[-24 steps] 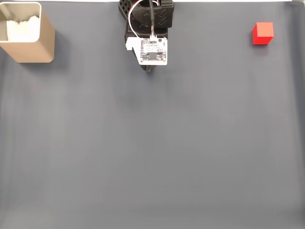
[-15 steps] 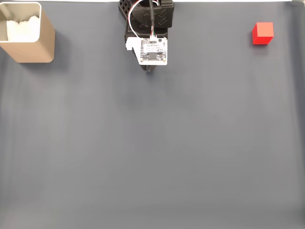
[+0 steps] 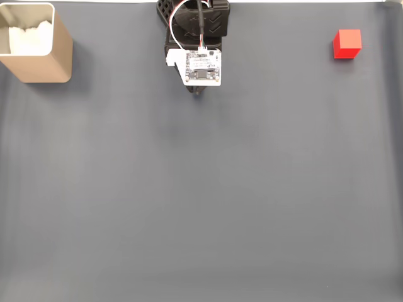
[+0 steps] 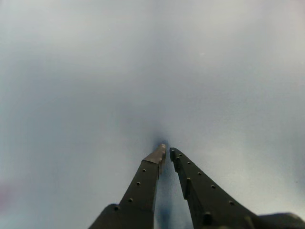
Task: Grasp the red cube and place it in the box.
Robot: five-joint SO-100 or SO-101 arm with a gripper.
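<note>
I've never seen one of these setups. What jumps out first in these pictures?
In the fixed view, the red cube stands out at top right against the grey mat. The beige box, with white padding inside, sits far off at top left. Between them at top centre is the arm, its fingers nearly together.

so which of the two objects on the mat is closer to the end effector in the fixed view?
The box, at upper left, by a small margin. The red cube sits at the far upper right, slightly farther from the end effector.

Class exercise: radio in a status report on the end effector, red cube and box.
End effector shut, empty, low over the mat. Red cube far right, untouched. Box far left. Nothing between.
</note>
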